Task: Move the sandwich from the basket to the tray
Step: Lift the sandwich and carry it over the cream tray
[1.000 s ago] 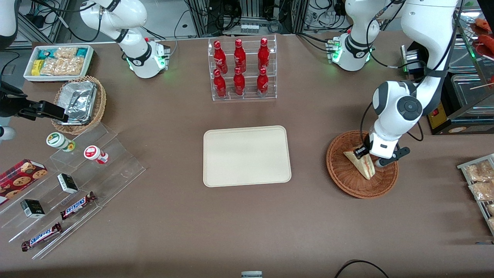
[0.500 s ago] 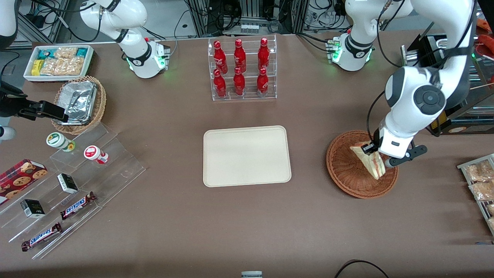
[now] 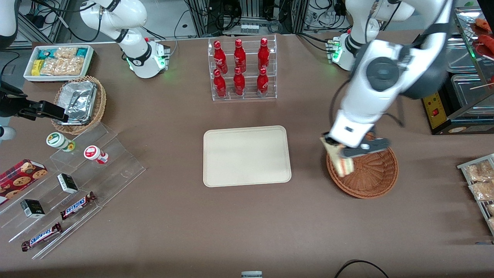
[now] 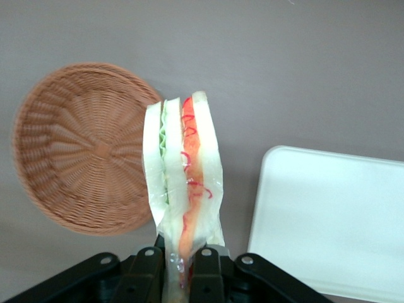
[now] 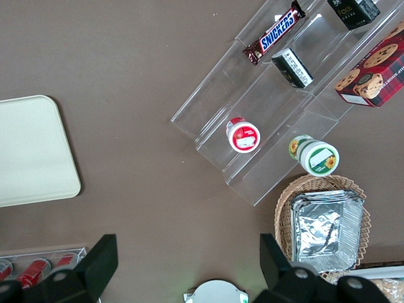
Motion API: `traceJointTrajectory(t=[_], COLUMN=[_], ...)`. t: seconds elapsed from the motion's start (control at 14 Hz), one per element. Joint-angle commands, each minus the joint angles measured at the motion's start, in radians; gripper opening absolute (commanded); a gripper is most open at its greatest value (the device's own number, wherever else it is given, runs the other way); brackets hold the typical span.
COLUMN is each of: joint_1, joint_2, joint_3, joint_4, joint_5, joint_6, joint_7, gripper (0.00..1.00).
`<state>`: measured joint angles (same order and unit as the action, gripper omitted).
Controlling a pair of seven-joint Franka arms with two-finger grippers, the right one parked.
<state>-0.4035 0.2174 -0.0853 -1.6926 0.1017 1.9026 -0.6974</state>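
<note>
Claw (image 4: 178, 268) pinches wrapped sandwich (image 4: 182, 183), red and green layers showing

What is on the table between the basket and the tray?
Nothing: bare brown table, in the front view. The pincer holds the sandwich above the rim of the basket nearest the tray.

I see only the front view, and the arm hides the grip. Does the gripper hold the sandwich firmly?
Observer: Yes. In the left wrist view the gripper is shut on the sandwich at one narrow end.
Operator: Is something left in the basket?
Observer: No, the basket is empty inside.
Operator: Does the sandwich have a wrap?
Observer: Yes, clear film covers it; green and red filling shows through.
Operator: Is the tray free?
Observer: The part of the tray visible there is bare.
</note>
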Motion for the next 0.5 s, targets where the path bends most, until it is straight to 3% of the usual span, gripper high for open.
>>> traceJointTrajectory(t=[0.0,0.29,0.43], joint_1=[-0.102,-0.230,-0.236], joint_2=[0.147,0.307,0.364], joint_3=[0.010,0.009,-0.016], joint_4=[0.146,0.260,0.292], joint_5=[0.015,0.013,-0.029], joint_6=[-0.033,-0.020,0.027], joint_7=[-0.111,-0.172,-0.171], gripper=[0.00,0.00,0.00])
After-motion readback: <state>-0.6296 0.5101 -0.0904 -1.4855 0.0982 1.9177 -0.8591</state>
